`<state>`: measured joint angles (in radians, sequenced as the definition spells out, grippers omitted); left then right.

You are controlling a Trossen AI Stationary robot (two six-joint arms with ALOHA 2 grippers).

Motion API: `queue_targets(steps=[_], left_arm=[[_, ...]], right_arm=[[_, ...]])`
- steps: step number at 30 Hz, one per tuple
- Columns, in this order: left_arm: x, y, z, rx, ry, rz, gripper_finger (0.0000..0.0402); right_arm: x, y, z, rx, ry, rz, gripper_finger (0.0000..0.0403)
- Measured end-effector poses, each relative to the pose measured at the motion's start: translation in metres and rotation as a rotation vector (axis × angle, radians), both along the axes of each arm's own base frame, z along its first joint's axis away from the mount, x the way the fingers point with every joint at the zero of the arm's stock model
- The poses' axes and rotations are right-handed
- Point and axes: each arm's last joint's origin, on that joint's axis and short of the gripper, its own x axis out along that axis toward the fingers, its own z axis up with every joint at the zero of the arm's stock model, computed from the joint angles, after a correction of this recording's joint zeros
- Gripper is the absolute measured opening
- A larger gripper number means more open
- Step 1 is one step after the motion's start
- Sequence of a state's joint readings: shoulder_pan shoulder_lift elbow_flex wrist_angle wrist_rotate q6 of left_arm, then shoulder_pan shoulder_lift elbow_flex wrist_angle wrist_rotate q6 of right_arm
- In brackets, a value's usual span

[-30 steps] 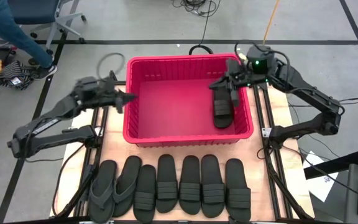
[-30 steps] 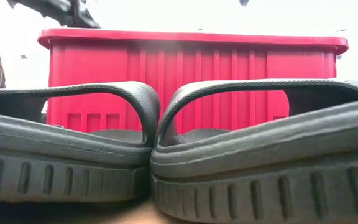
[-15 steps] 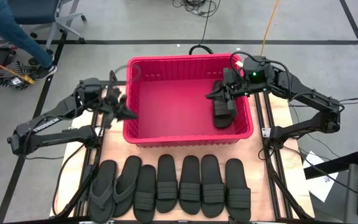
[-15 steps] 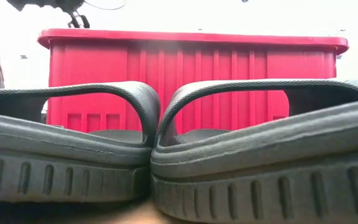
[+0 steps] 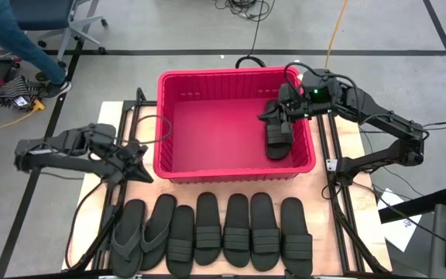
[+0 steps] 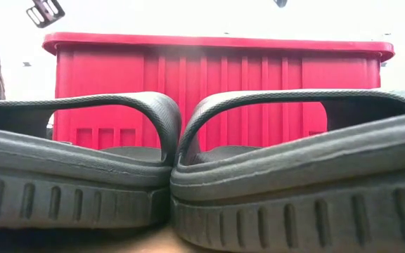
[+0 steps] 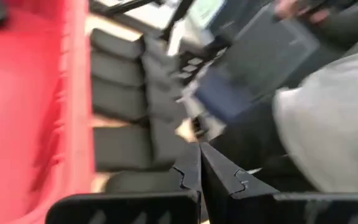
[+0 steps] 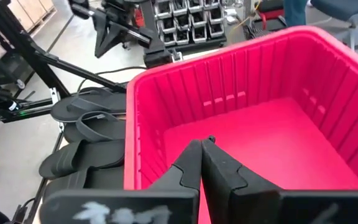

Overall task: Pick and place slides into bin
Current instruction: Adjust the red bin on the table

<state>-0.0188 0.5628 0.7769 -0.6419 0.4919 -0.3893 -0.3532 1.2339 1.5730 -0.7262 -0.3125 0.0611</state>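
The red bin (image 5: 235, 167) stands at the table's middle; it also shows in the low view (image 6: 216, 77) and the right wrist view (image 8: 241, 118). One black slide (image 5: 279, 141) lies flat on the bin's floor by its right wall. Several more slides (image 5: 221, 232) lie in a row along the near edge, two of them close up in the low view (image 6: 76, 176). My left gripper (image 5: 140, 165) is shut and empty, just left of the bin's near left corner. My right gripper (image 5: 269, 115) is shut and empty, above the far end of the slide in the bin.
Black arm rails run along both sides of the table (image 5: 333, 167). A person's leg (image 5: 14, 35) and a chair base show on the floor at the far left. Cables (image 5: 246, 60) lie behind the bin. Bare tabletop shows left of the bin (image 5: 107, 116).
My left gripper has swung from beside the middle of the bin's left wall toward the table's near edge, along the bin's left wall, and has turned to point toward the row of slides. My right gripper has barely moved over the bin. The slide in the bin has stayed put.
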Motion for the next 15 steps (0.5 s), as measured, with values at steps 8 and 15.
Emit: queue_targets(steps=[8,15], left_arm=[[0.025,-0.025,-0.014,0.234,0.066,0.057,0.0000],[0.063,-0.043,-0.029,0.254,0.133,0.160,0.0000]], right_arm=[[-0.012,-0.002,-0.004,-0.037,0.073,0.010,0.0000],[-0.035,-0.002,-0.007,0.002,0.164,-0.027,0.0000]])
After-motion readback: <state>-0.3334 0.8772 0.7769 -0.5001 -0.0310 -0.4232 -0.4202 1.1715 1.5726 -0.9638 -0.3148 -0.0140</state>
